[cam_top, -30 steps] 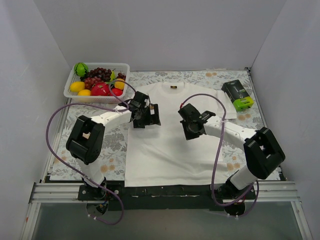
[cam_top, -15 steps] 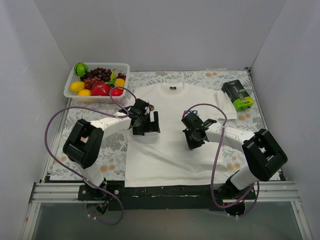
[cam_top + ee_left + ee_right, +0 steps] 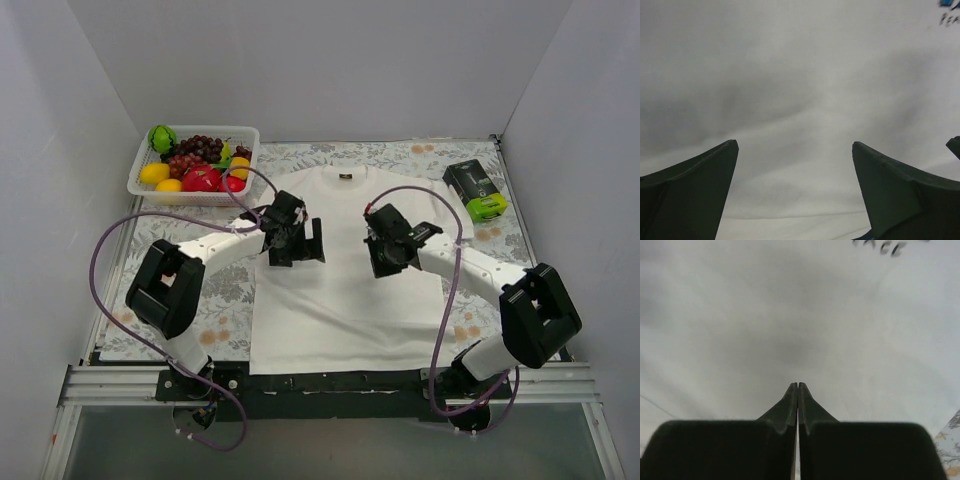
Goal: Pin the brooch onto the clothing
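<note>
Right gripper [image 3: 797, 386] is pinched tight, jaws pressed flat together, tips hanging low over the white T-shirt [image 3: 340, 300]. Left gripper [image 3: 794, 144] gapes wide just above the chest fabric, opposite it. The brooch? Nowhere in view; whether that closed pinch hides it, I can't tell. This looks like positioning at the chest. Next, the left should steady the cloth while the right presses in.

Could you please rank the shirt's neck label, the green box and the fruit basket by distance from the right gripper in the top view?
From the right gripper:
1. neck label, at the collar just beyond it.
2. green box, far right.
3. fruit basket, far left corner.
</note>
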Robot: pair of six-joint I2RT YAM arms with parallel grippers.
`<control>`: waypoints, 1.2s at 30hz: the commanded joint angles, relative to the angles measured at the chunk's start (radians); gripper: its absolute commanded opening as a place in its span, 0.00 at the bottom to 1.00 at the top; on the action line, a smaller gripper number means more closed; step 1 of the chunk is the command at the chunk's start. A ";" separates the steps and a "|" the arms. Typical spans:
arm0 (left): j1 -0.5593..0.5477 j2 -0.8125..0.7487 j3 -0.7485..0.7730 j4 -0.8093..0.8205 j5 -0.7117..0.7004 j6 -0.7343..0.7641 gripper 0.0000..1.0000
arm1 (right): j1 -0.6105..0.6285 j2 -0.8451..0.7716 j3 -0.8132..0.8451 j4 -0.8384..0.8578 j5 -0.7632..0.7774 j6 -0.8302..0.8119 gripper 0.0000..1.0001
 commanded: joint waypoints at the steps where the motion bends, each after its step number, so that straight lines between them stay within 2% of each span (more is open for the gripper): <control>1: -0.007 0.003 0.160 -0.011 -0.044 0.025 0.98 | -0.099 0.019 0.151 0.069 0.084 -0.072 0.01; 7: 0.014 0.085 0.365 -0.090 -0.201 0.084 0.98 | -0.295 0.122 0.240 0.155 0.113 -0.099 0.01; 11: 0.082 0.137 0.457 -0.120 -0.294 0.110 0.98 | -0.392 0.227 0.295 0.198 0.135 -0.083 0.01; 15: 0.145 0.204 0.546 -0.123 -0.316 0.128 0.91 | -0.439 0.335 0.379 0.184 0.199 -0.087 0.01; 16: 0.152 0.229 0.559 -0.121 -0.324 0.134 0.83 | -0.449 0.353 0.407 0.187 0.210 -0.092 0.01; 18: 0.168 0.258 0.585 -0.123 -0.373 0.146 0.75 | -0.461 0.407 0.431 0.198 0.234 -0.093 0.01; 19: 0.171 0.275 0.615 -0.123 -0.383 0.153 0.67 | -0.472 0.422 0.442 0.210 0.237 -0.093 0.01; 21: 0.177 0.325 0.648 -0.135 -0.432 0.169 0.62 | -0.488 0.475 0.477 0.212 0.206 -0.087 0.01; 22: 0.178 0.342 0.680 -0.140 -0.442 0.179 0.53 | -0.502 0.493 0.493 0.203 0.196 -0.084 0.01; 24: 0.185 0.396 0.712 -0.153 -0.483 0.192 0.44 | -0.516 0.542 0.525 0.193 0.179 -0.083 0.01; 32: 0.191 0.517 0.813 -0.154 -0.561 0.245 0.33 | -0.599 0.617 0.513 0.159 0.170 -0.073 0.01; 33: 0.192 0.529 0.830 -0.157 -0.568 0.249 0.29 | -0.604 0.620 0.507 0.162 0.172 -0.072 0.01; 36: 0.201 0.580 0.873 -0.190 -0.594 0.260 0.25 | -0.616 0.628 0.494 0.152 0.176 -0.067 0.01</control>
